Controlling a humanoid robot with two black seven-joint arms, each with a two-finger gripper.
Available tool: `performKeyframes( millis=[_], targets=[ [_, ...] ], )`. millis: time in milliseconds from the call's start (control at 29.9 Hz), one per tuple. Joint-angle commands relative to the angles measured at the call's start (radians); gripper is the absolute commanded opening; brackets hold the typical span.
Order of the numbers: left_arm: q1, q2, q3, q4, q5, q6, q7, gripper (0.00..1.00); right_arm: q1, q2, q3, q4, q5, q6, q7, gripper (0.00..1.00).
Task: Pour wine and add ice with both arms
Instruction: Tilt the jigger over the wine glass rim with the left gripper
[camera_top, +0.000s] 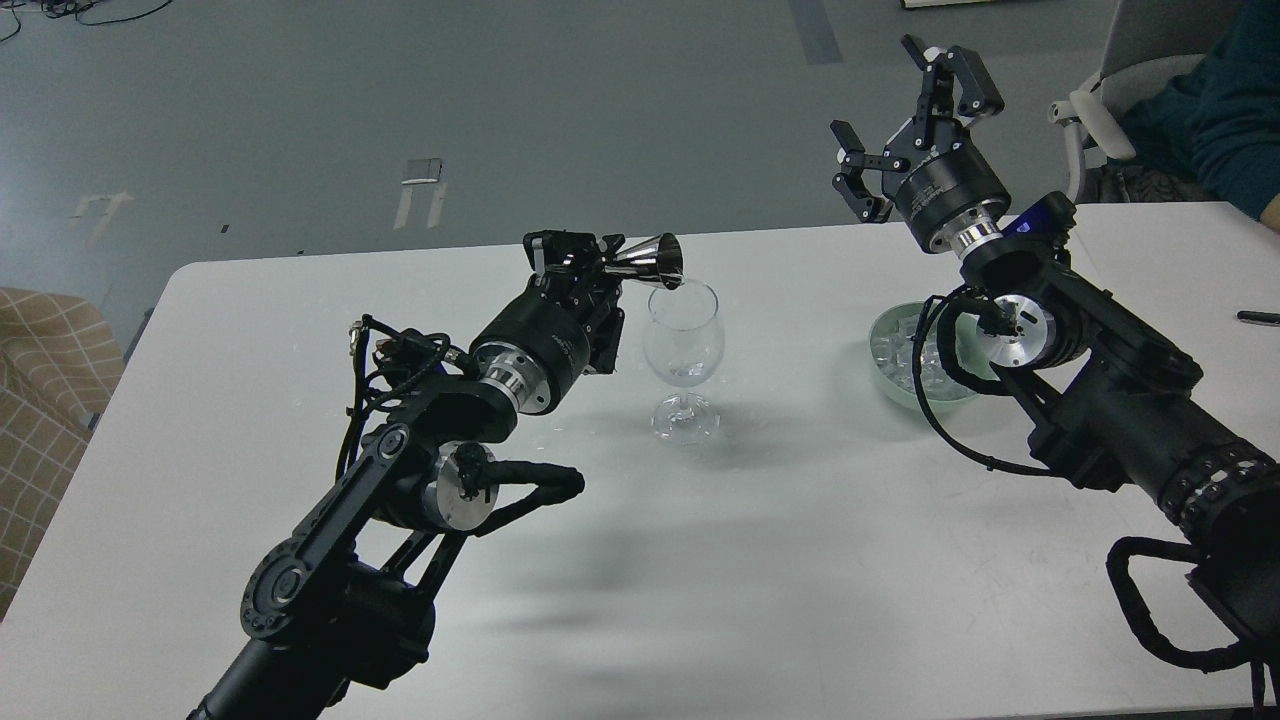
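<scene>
head view: left pincer (585, 262) clamped on steel jigger (650, 262), tipped over glass (683, 345)
wine: hard to see
right pincer (905, 125): fingers apart
ice (905, 358): bowl (885, 330) partly hidden by arm

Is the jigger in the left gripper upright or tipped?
Tipped. The jigger lies sideways in the left gripper, its mouth over the wine glass rim.

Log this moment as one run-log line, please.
phase: pouring | left gripper: shut on jigger, tipped over wine glass | right gripper: open, raised, empty | ice: in green bowl
</scene>
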Motion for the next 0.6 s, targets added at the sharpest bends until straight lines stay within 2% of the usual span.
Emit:
performKeyframes(
  millis=[0,568],
  targets=[
    [-0.001,0.0,-0.001,0.0,0.039,0.0,0.0,0.0,0.0,0.0,0.0,-0.001,0.0,0.0,0.0,1.0],
    [0.002,0.0,0.002,-0.014,0.153,-0.003,-0.003,0.0,-0.002,0.0,0.0,-0.001,0.0,0.0,0.0,1.0]
  ],
)
